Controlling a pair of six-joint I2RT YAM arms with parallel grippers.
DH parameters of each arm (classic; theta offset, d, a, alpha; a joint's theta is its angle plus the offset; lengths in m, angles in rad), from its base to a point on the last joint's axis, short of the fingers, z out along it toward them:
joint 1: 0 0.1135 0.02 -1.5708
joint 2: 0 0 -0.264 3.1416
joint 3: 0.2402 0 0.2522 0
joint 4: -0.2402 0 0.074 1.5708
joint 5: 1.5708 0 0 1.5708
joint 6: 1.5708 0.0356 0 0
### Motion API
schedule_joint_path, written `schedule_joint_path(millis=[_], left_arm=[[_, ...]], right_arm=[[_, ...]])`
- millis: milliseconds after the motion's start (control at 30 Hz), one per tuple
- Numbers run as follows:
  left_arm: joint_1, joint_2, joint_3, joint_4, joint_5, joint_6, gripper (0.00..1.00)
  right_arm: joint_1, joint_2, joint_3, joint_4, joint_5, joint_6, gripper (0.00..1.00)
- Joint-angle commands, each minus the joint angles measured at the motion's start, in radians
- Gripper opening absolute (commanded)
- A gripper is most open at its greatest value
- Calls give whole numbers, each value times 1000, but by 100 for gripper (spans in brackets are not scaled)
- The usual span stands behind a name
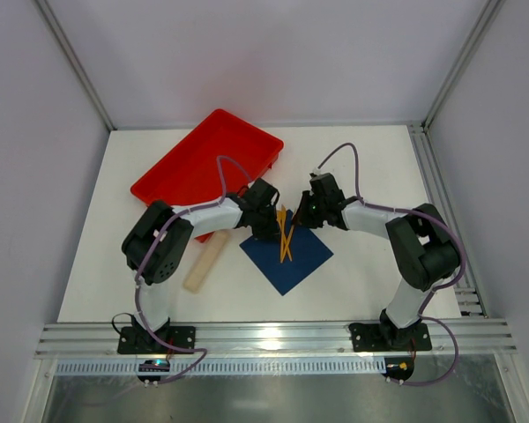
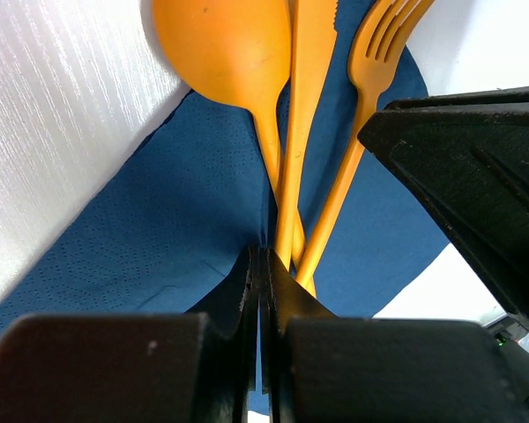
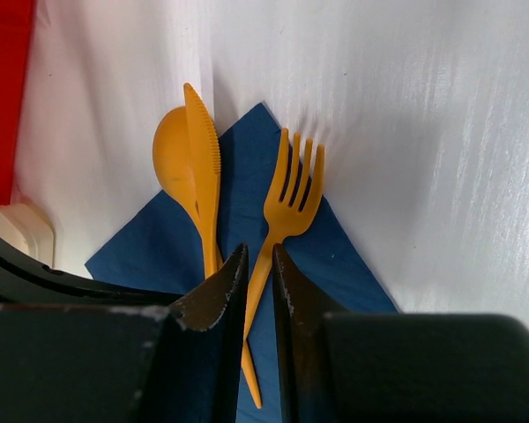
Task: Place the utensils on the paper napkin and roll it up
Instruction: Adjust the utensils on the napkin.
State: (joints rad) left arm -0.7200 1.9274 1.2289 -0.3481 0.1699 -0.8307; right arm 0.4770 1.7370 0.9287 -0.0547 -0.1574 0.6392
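The navy paper napkin [image 1: 291, 260] lies in front of both arms. Three orange utensils [image 1: 285, 236] lie across it: a spoon [image 2: 229, 53], a knife [image 2: 310, 88] and a fork [image 2: 379, 53]. My left gripper [image 1: 267, 225] is at the napkin's upper left edge. Its jaws [image 2: 263, 257] are pressed together and seem to pinch the creased napkin [image 2: 159, 238] there. My right gripper [image 1: 309, 211] hovers over the upper right edge. Its jaws [image 3: 257, 251] stand a narrow gap apart around the fork's handle and seem to hold it. The spoon [image 3: 172, 159] and knife [image 3: 207, 167] lie to its left.
A red tray [image 1: 207, 163] lies tilted at the back left, under the left arm. A pale beige strip [image 1: 204, 263] lies left of the napkin. The right gripper's black body [image 2: 476, 176] fills the right of the left wrist view.
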Motion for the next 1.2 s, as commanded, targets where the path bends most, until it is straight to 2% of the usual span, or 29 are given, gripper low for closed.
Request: schedule_joint_path(millis=[0, 600, 700, 833, 967, 1167], left_arm=[[-4, 8, 3, 29, 13, -2, 0], [-4, 13, 23, 14, 3, 5, 0], [-4, -5, 23, 1, -1, 10, 0], [-4, -60, 27, -31, -26, 28, 0], [5, -131, 37, -75, -59, 44, 2], [92, -312, -67, -95, -63, 42, 3]], right_arm=[[6, 9, 29, 49, -19, 17, 19], [6, 4, 32, 87, -57, 24, 19], [5, -25, 38, 61, -68, -48, 20], [14, -135, 15, -72, -22, -208, 26], [104, -264, -50, -122, 36, -358, 31], [326, -418, -227, -123, 153, -426, 39]])
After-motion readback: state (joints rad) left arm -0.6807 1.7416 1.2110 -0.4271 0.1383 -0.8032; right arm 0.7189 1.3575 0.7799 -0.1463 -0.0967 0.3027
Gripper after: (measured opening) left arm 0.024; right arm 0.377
